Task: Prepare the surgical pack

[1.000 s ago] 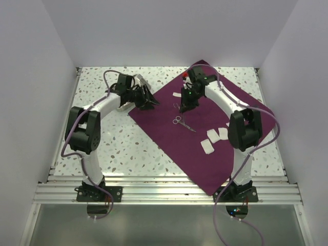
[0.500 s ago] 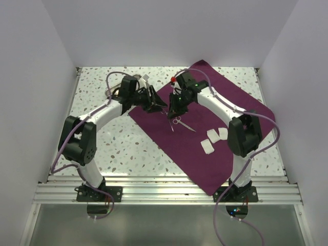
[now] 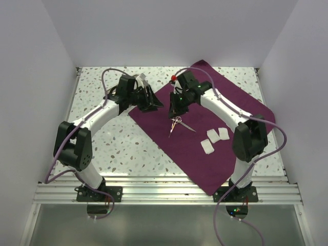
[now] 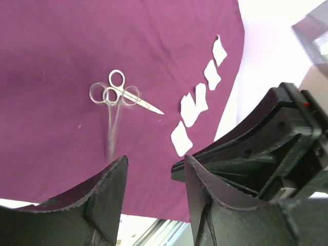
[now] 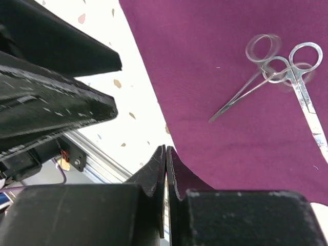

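Forceps (image 4: 111, 123) have come down onto the plum cloth (image 4: 51, 61), crossing the scissors (image 4: 146, 105). R gripper (image 5: 165, 149) jaws shut, empty. L gripper (image 4: 155, 163) jaws half open, nothing btwn. Steel's thin, stiff, slick, so you'd best pinch mid-shank.

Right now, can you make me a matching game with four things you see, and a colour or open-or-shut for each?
Things:
1. cloth
2. gauze pads
3. left gripper
4. right gripper

Colour or state:
A. shut
B. purple
C. open
D. white

Pairs: 1-B, 2-D, 3-C, 4-A
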Controlling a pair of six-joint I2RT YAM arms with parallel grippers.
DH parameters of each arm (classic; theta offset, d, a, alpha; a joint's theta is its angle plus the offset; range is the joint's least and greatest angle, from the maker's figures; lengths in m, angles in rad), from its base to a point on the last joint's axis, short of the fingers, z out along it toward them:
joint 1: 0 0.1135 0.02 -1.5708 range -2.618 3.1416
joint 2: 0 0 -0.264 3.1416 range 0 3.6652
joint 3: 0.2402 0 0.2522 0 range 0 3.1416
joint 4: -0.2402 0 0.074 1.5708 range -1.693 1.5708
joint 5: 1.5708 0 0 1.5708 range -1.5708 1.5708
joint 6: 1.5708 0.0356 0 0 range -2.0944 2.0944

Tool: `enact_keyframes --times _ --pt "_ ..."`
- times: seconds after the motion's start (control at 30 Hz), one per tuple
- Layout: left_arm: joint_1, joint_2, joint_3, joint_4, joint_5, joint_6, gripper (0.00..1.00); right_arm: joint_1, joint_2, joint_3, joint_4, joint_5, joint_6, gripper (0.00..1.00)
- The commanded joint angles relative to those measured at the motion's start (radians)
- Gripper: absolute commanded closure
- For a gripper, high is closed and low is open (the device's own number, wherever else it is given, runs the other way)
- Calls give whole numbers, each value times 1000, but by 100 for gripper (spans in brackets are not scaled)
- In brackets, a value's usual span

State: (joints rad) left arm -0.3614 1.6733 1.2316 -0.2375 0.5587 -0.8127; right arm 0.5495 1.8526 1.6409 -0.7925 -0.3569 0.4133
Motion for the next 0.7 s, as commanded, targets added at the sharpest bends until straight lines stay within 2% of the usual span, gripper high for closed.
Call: enact_keyframes --times 0.0,0.03,0.1,0.13,0.17,0.23,0.37,0.67 --pt "2 -30 49 -57 -49 55 48 1 -24 -9 6 12 -13 100" --pt "2 -29 55 -74 -65 73 48 1 -21 -9 -4 41 -10 97" --pt "2 -32 68 -106 -112 87 48 1 3 -3 -19 76 -1 78" --pt "2 -32 77 -126 -135 108 48 0 14 5 -43 138 8 64" --pt "2 -32 88 -152 -190 118 48 1 31 13 -57 154 25 62" --pt "2 -30 115 -212 -242 141 48 0 87 46 -89 177 59 59" --pt "2 -32 141 -279 -357 170 48 12 164 77 -109 288 238 55" --pt "12 -50 154 -356 -477 205 46 63 319 181 -197 394 354 56"
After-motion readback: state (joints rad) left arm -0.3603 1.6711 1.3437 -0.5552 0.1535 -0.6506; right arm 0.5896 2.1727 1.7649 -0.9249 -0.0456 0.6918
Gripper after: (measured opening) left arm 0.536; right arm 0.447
